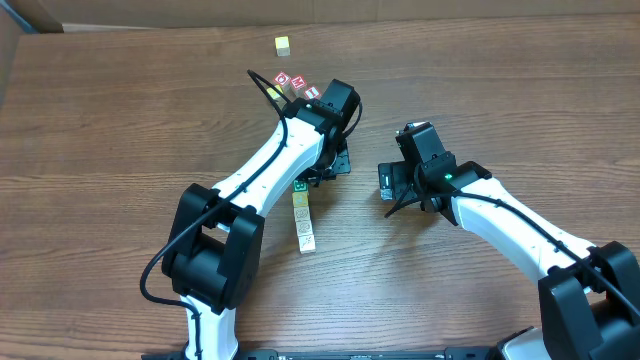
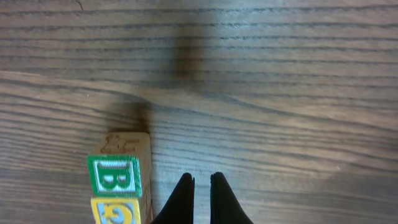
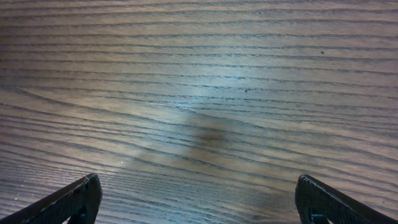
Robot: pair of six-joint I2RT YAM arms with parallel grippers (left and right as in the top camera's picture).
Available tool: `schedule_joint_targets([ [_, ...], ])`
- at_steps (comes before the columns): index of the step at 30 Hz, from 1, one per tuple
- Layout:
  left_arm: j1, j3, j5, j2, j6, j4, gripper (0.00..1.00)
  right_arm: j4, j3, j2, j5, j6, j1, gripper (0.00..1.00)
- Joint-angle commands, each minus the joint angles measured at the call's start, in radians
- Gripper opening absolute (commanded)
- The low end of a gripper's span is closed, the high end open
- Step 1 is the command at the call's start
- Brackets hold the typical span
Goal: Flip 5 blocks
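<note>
A row of blocks (image 1: 303,215) lies end to end at mid-table. The one with a green "B" face (image 1: 299,186) is at its far end and pale ones run toward the front. In the left wrist view the green "B" block (image 2: 114,176) sits above a yellow-faced block with a blue letter (image 2: 115,213). My left gripper (image 2: 202,186) is shut and empty, just right of these blocks, its tip low over the wood. In the overhead view the left gripper (image 1: 322,175) is beside the "B" block. My right gripper (image 3: 199,199) is open over bare wood, and in the overhead view it (image 1: 385,182) hangs apart to the right.
Three red-faced cubes (image 1: 297,83) and a yellow cube (image 1: 275,92) cluster behind the left wrist. Another yellow cube (image 1: 283,44) sits near the far edge. The left arm (image 1: 260,170) runs diagonally across the table's middle.
</note>
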Motion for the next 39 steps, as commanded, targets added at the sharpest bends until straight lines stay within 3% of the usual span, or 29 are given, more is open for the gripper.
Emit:
schedule_joint_targets([
  [1, -0.003, -0.040, -0.028, 0.018, -0.029, 0.023, 0.04, 0.006, 0.006, -0.021, 0.010, -0.007, -0.005, 1.00],
  [17, -0.003, -0.178, -0.073, 0.018, -0.028, 0.185, 0.04, 0.006, 0.006, -0.021, 0.010, -0.007, -0.005, 1.00],
  [39, -0.008, -0.182, -0.104, 0.018, -0.028, 0.181, 0.04, 0.006, 0.006, -0.021, 0.010, -0.007, -0.005, 1.00],
])
